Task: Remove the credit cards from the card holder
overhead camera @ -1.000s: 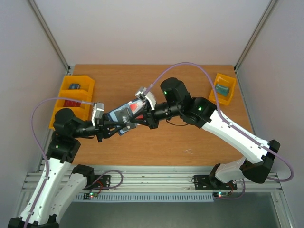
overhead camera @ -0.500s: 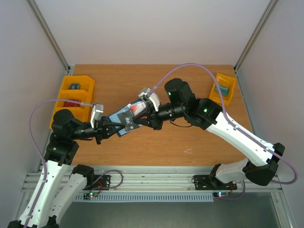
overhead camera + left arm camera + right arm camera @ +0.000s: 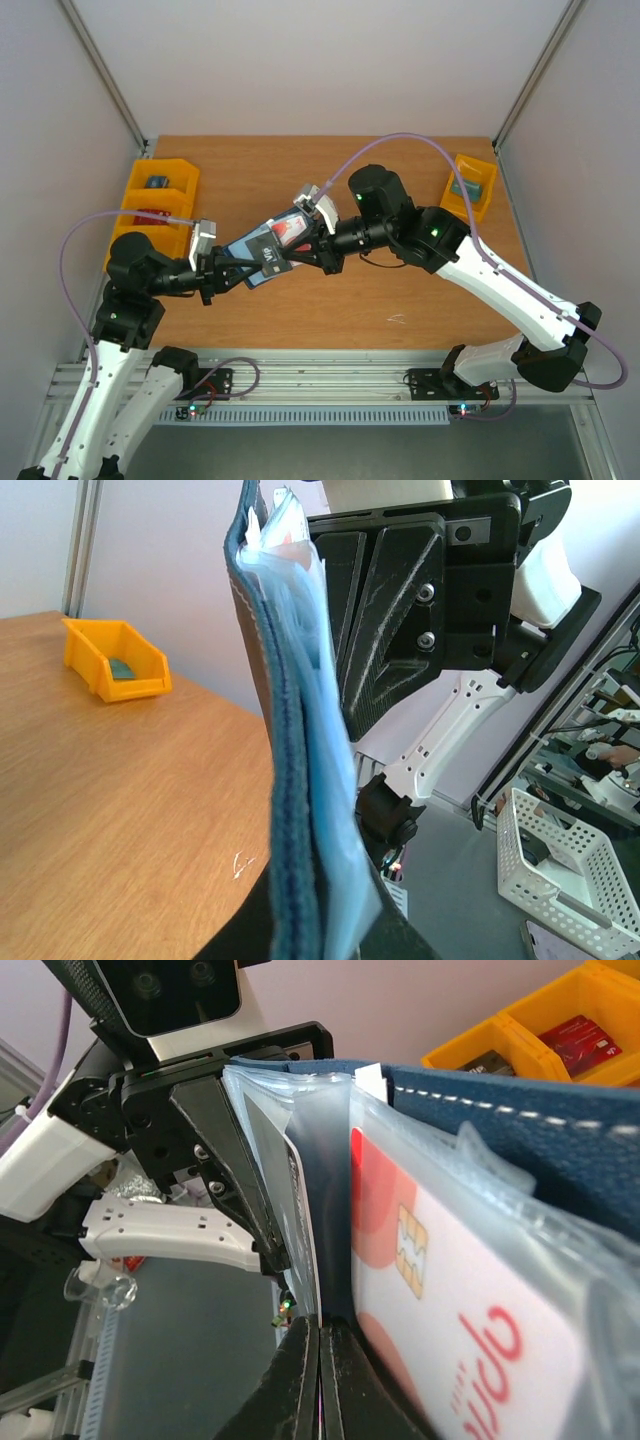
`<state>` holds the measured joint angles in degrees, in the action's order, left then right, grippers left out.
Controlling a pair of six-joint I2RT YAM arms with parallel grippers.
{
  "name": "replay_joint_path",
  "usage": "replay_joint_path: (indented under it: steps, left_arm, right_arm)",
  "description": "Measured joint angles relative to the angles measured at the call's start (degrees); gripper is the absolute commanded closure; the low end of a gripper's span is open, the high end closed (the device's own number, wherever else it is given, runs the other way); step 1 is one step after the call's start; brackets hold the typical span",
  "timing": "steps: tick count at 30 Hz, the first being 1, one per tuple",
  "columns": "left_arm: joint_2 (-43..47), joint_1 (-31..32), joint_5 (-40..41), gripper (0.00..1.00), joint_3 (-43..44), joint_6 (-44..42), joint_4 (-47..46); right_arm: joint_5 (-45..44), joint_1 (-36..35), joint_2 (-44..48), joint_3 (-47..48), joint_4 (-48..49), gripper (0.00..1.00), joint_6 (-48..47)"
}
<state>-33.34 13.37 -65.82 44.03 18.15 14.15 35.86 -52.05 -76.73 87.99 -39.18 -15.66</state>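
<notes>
1. The left gripper (image 3: 243,268) had just clamped shut on the lower end of the card holder (image 3: 262,250). A second earlier its jaws were partly open. The navy wallet hung in mid-air between the two arms, above the bench (image 3: 400,290), and had been carried slightly toward the right arm.
2. The right gripper (image 3: 318,1355) was pinched tight on a thin edge among the holder's clear sleeves. Whether that edge was a card or only plastic could not be told.
3. The pale card with the red mark (image 3: 440,1290) remained in its sleeve, so no card appeared to be out yet. With both ends now held, a pull looked possible.
4. The bench below lay bare, giving room to draw the arms apart. The yellow bins (image 3: 150,205) on the left edge and the small bin (image 3: 470,187) at the far right stood well clear.
</notes>
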Motion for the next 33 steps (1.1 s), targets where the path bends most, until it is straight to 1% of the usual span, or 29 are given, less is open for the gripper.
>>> replay_joint_path:
  steps: [3, 9, 12, 15, 18, 19, 22, 28, 33]
  left_arm:
    - [0.02, 0.00, 0.17, 0.99, 0.00, 0.00, 0.04]
    - [-0.13, 0.57, 0.74, 0.95, 0.00, 0.04, 0.20]
    - [-0.15, 0.61, 0.74, 0.95, 0.00, 0.44, -0.17]
    - [-0.39, 0.61, 0.74, 0.91, 0.00, 0.76, -0.35]
    - [-0.42, 0.52, 0.83, 0.90, 0.00, 1.07, 0.02]
    - [-0.39, 0.37, 0.92, 0.90, 0.00, 1.11, 0.11]
    - [-0.39, 0.22, 0.92, 0.99, 0.00, 1.27, 0.07]
    - [-0.33, 0.22, 1.68, 1.00, 0.00, 1.38, 0.76]
    - [-0.35, 0.22, 7.43, 1.00, -1.79, 0.85, 4.42]
  right_arm:
    - [-0.09, 0.00, 0.42, -0.44, 0.42, 0.99, -0.04]
    - [-0.11, 0.48, 2.36, -3.32, 2.14, 0.99, -0.07]
    - [-0.17, 0.48, 2.49, -3.34, 2.29, 0.99, -0.17]
    - [-0.59, 0.48, 2.56, -3.34, 2.21, 0.99, -0.76]
    - [-1.44, 1.31, 3.19, -3.34, 1.14, 0.99, -1.18]
    - [-1.84, 2.10, 3.91, -3.34, 0.48, 0.99, -1.20]
    - [-2.82, 3.67, 6.36, -3.26, -0.98, 0.99, -1.31]
    - [-3.89, 4.02, 7.02, -2.97, -2.03, 0.99, -1.90]
    - [-6.51, 6.82, 8.24, -2.86, -5.90, 0.99, -2.99]
